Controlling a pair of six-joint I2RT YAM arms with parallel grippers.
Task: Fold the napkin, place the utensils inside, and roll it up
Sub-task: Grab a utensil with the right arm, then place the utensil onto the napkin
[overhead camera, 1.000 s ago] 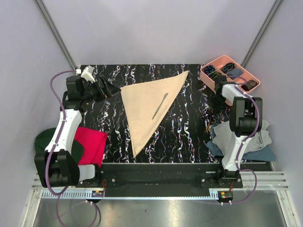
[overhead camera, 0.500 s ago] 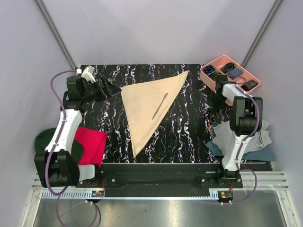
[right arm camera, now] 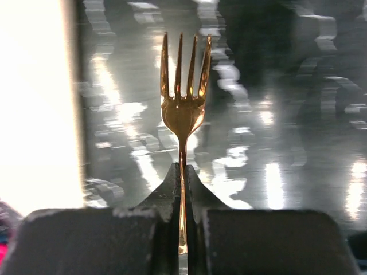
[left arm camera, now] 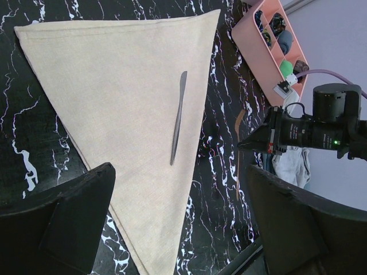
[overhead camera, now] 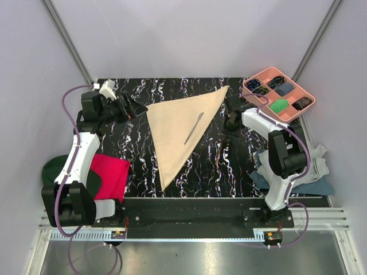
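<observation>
R gripper [right arm camera: 182,173] clamped on fork [right arm camera: 182,106], knife [overhead camera: 194,128] on napkin [overhead camera: 171,134], L gripper [overhead camera: 136,108] wide

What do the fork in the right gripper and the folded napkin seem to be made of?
The fork looks like metal with a polished gold-bronze finish: it gleams with sharp highlights. The napkin seems a soft woven cloth, matte beige: faint weave, no gloss.

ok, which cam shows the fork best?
Right wrist: the fork is close up, tines clear, handle pinched in the right tool. Left wrist shows only a thin brown sliver off the napkin; top view, a faint streak.
</observation>
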